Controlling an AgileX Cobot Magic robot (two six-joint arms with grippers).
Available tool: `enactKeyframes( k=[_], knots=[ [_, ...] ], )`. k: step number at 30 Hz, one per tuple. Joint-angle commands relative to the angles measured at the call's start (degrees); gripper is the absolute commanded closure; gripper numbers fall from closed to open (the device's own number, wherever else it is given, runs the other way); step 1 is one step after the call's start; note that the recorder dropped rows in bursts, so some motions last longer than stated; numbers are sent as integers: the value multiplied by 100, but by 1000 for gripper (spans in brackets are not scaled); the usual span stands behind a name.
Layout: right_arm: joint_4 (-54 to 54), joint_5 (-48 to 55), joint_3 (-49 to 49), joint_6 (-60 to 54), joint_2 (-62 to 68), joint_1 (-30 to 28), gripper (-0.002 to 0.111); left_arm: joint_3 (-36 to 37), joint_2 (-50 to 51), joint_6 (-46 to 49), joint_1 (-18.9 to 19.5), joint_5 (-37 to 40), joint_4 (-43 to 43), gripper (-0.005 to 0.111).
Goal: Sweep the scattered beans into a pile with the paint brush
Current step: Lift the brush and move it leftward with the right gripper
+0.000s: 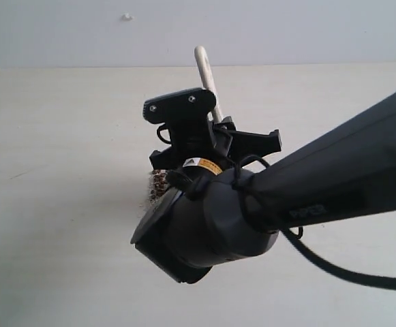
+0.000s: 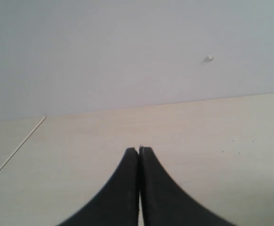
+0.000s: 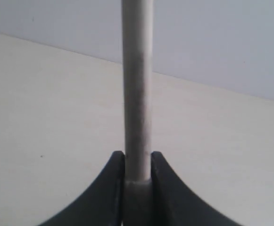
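Note:
My right gripper (image 3: 137, 155) is shut on the paint brush, its pale handle (image 3: 137, 89) running straight out between the two black fingers. In the exterior view that handle (image 1: 205, 71) sticks up behind the right gripper (image 1: 198, 139) near the middle of the table; the bristles are hidden behind the wrist. A small cluster of reddish-brown beans (image 1: 159, 182) shows just left of the gripper, partly covered by it. My left gripper (image 2: 139, 149) is shut on nothing above bare table and is out of the exterior view.
The right arm (image 1: 307, 197) fills the lower right of the exterior view and hides the table under it. The pale tabletop (image 1: 54, 204) ends at a grey wall (image 1: 82, 34) behind. A table seam (image 2: 19, 147) runs near the left gripper.

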Motion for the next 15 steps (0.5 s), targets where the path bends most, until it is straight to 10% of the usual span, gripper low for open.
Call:
enactKeyframes(
  k=[1, 15],
  knots=[
    [-347, -71, 25, 116, 394, -7, 108, -4, -37, -2, 6, -8, -37, 107],
    [-979, 68, 13, 435, 522, -7, 108, -4, -37, -2, 6, -8, -37, 107]
  ],
)
